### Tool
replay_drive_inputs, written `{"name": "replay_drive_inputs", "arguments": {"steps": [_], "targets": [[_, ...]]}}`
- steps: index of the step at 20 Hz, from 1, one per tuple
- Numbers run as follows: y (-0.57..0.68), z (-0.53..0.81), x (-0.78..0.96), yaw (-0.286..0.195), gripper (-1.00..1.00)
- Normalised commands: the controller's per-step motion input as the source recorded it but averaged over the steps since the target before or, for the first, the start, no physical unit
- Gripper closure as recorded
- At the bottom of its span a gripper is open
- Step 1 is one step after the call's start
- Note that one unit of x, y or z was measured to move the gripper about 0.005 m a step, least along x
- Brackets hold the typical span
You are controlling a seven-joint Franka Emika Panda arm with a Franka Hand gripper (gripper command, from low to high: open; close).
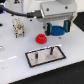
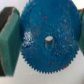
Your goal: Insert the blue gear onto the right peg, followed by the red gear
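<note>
In the exterior view, the blue gear (image 1: pixel 56 29) is held up in the air by the gripper (image 1: pixel 56 28), above the table. The right peg (image 1: pixel 50 50) is thin — the hole could be missed if the gear tilts. The red gear (image 1: pixel 41 38) is seen close by, and a white block (image 1: pixel 18 28) stands apart.

In the wrist view, the jaws are closed tight on the gear's edges — the green pads (image 2: pixel 10 42) are pressed against it.

Exterior view looks down at the tabletop (image 1: pixel 15 55) from above; wrist view sits close against the blue gear (image 2: pixel 47 40), shared by both.
</note>
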Motion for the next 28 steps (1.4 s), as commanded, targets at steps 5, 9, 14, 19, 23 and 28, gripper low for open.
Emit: {"name": "replay_drive_inputs", "arguments": {"steps": [5, 9, 14, 19, 23, 28], "targets": [[-0.18, 0.02, 0.68, 0.000, 1.00], [-0.18, 0.00, 0.52, 0.000, 1.00], [-0.07, -0.03, 0.34, 0.000, 1.00], [-0.18, -0.10, 0.20, 0.000, 1.00], [-0.12, -0.03, 0.13, 0.000, 1.00], [0.00, 0.33, -0.01, 0.000, 1.00]]}}
